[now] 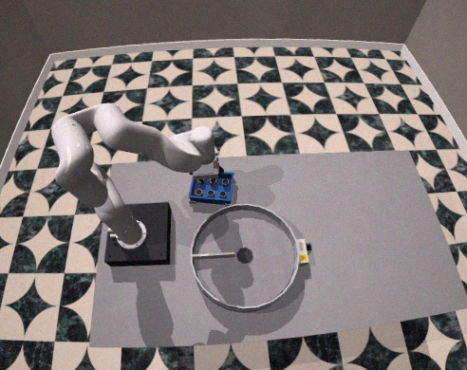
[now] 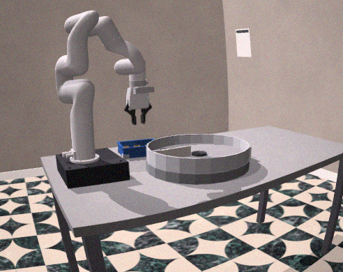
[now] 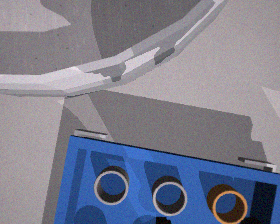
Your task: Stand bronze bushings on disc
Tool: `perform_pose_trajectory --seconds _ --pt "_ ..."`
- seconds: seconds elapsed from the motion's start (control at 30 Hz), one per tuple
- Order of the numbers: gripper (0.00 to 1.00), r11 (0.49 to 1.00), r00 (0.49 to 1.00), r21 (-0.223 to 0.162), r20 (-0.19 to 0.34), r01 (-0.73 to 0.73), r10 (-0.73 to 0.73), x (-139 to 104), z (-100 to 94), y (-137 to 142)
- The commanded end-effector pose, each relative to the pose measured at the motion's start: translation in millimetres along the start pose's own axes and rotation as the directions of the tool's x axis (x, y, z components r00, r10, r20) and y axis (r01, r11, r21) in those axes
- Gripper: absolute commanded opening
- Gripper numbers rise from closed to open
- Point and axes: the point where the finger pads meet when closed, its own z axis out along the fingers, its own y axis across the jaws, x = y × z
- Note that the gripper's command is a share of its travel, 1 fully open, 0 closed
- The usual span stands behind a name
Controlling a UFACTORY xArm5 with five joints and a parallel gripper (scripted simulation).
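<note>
The blue crate (image 1: 213, 187) stands on the grey table just behind the turntable (image 1: 245, 256), and holds several bushings upright in pockets. In the wrist view the crate (image 3: 166, 190) shows two steel bushings (image 3: 111, 186) (image 3: 169, 198) and one bronze bushing in its near row. My gripper (image 2: 138, 118) hangs well above the crate, partly open, with nothing between the fingers. The turntable's disc (image 2: 185, 150) carries only its dark hub (image 2: 199, 153) and a pale radial bar (image 1: 214, 254).
A raised ring wall (image 2: 199, 164) surrounds the disc. A small white box with a yellow mark (image 1: 302, 251) sits on the ring's right side. The arm's black base block (image 1: 139, 232) stands left of the turntable.
</note>
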Motion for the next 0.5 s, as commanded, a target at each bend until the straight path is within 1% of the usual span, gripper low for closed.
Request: perform_pose_trajectory --seconds 0.0,0.03,0.47 --pt "0.41 1.0 1.0 -0.006 -0.004 -0.009 0.009 -65.0 20.1 -18.5" --pt "0.41 1.0 1.0 -0.006 -0.004 -0.009 0.009 -72.7 22.6 -20.6" --pt "0.41 1.0 1.0 -0.006 -0.004 -0.009 0.009 -72.7 22.6 -20.6"
